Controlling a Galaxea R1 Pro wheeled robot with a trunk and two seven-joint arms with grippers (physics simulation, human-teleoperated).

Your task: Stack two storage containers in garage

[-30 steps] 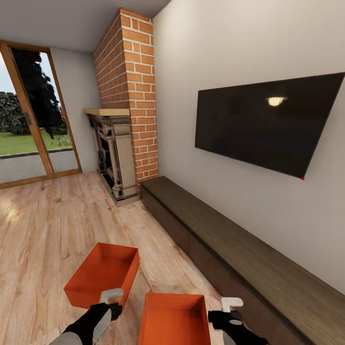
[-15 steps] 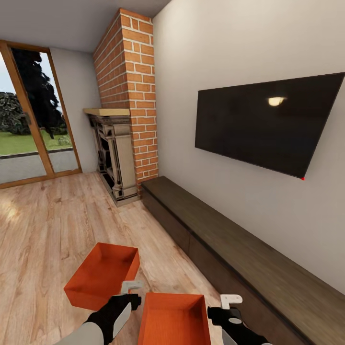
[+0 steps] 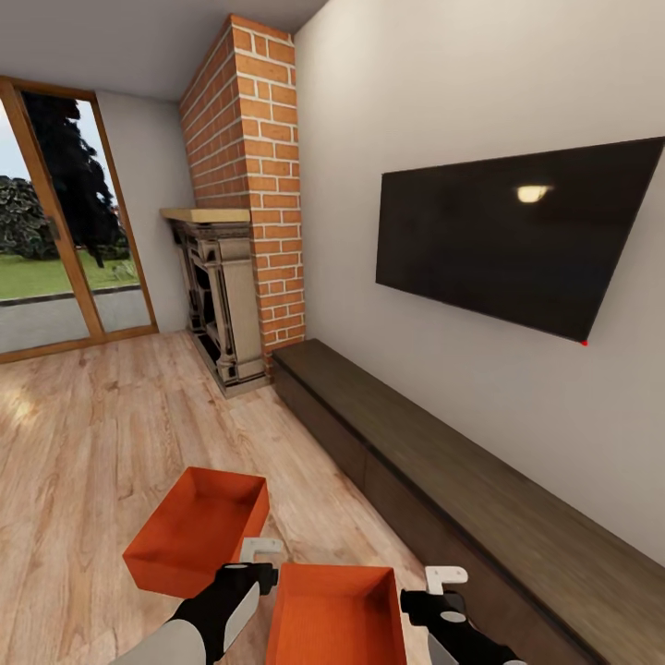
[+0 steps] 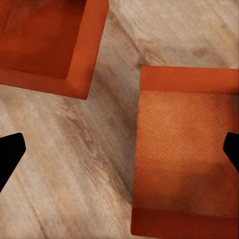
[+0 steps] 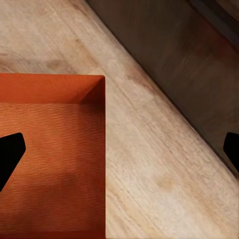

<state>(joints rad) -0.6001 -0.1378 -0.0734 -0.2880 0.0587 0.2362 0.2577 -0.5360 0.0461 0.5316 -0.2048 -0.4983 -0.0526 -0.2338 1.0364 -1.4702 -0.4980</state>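
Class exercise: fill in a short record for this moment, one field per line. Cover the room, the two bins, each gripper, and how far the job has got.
room: living room, wood plank floor, brick chimney, black TV, long low cabinet
near bin: on the floor between the two grippers, empty
far bin: on the floor, apart from the near one, empty
left gripper: open, beside the near bin's left wall
right gripper: open, beside its right wall
progress: neither bin lifted yet
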